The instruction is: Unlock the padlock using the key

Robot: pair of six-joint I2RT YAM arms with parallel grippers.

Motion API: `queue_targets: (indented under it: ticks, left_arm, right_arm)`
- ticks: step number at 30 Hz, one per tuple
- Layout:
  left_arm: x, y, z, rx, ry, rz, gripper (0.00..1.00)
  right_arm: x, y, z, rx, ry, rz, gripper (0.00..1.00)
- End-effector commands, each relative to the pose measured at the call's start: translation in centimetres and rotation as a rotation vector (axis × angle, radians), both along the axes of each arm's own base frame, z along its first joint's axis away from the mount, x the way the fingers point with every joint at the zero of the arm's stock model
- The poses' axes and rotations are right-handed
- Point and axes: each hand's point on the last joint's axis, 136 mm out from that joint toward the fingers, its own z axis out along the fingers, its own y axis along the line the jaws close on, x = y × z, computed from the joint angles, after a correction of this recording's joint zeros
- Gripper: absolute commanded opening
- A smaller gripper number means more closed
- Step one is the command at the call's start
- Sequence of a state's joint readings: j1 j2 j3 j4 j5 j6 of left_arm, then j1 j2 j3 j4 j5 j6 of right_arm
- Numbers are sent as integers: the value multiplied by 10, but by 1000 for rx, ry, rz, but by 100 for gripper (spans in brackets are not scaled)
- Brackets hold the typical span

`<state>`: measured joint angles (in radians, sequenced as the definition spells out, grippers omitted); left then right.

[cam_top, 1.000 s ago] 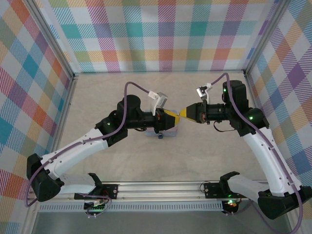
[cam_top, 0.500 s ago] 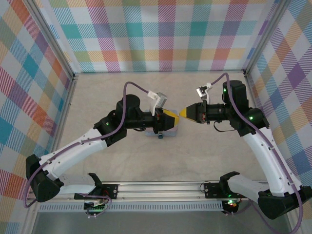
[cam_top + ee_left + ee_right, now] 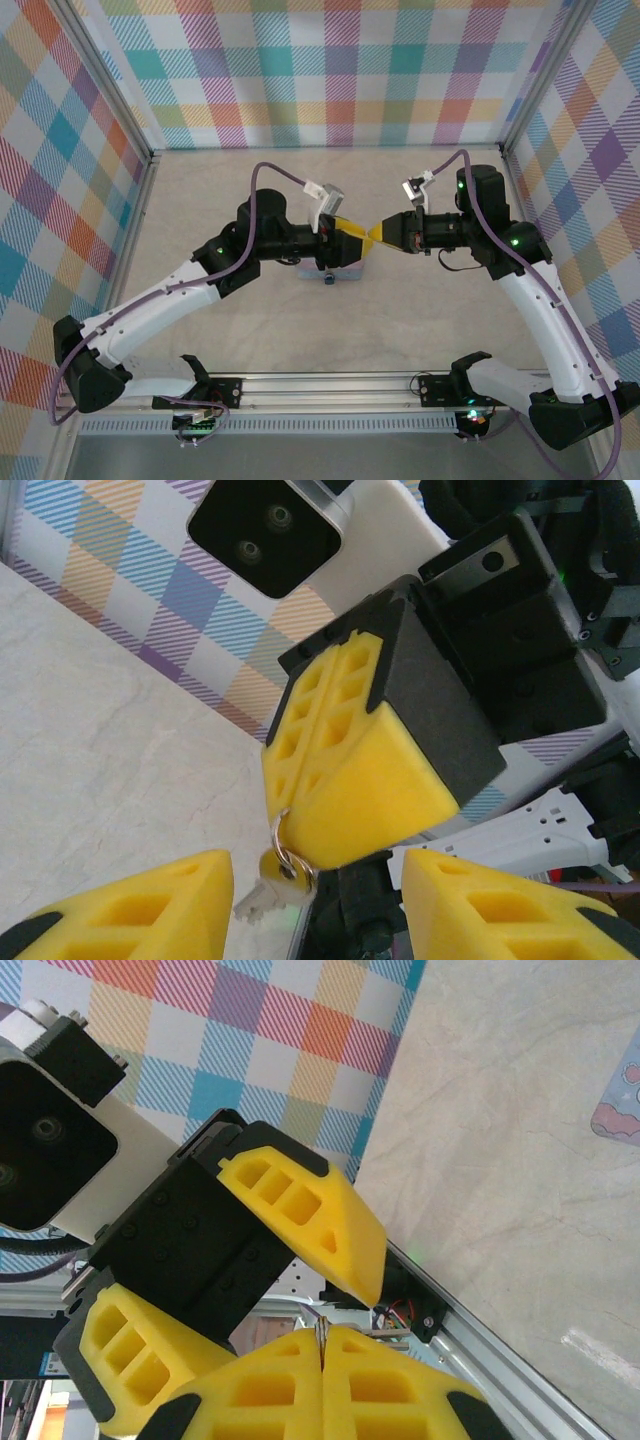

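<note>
Arms first: from above I count two, my left reaching in from 8 o'clock and my right from 4 o'clock. The left gripper [image 3: 350,243] points toward 3 o'clock and the right gripper [image 3: 377,236] toward 9 o'clock. They sit nose to nose just above mid-frame, and from up here I cannot tell whether the yellow tips touch. One pale blue pad [image 3: 350,268] lies on the table [image 3: 420,350] under my left wrist. Through my left wrist camera, my two left fingers [image 3: 130,915] sit at 7 and 5 o'clock, spread well apart with nothing between their pads. My right gripper [image 3: 335,770] fills the middle, its two fingers pressed flat together. At 7 o'clock of that tip, one metal ring [image 3: 285,858] comes out of the pinch. One key [image 3: 262,898] dangles from it, with a brassy head and a pale blade. The key hangs in the gap between my left fingers, nearer the 7 o'clock one, touching neither. Through my right wrist camera, my right fingers [image 3: 400,1390] meet along a closed seam at 6 o'clock, with a thin sliver of metal showing at the tip. My left fingers [image 3: 300,1205] stand open beyond, one at 12 o'clock of that seam and one at 8 o'clock. The pad [image 3: 620,1100] shows at the 2 o'clock edge.
</note>
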<state>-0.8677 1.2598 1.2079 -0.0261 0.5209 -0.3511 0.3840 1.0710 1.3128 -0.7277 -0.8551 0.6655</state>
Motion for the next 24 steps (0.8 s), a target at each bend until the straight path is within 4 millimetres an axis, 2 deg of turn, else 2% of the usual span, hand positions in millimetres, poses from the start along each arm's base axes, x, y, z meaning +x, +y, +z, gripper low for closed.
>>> queue_targets:
  ticks: [1, 4, 20, 24]
  left_arm:
    - [0, -6, 16, -39, -11, -30, 50]
    - [1, -9, 12, -31, 1, -41, 48]
    - [-2, -3, 10, -12, -10, -34, 9]
    - [-3, 0, 7, 5, -13, -24, 5]
  right_arm:
    - [-9, 2, 2, 14, -6, 39, 0]
    - [-10, 2, 4, 17, -9, 41, 0]
    - [-8, 2, 2, 9, -12, 35, 0]
    - [-7, 2, 1, 6, -11, 35, 0]
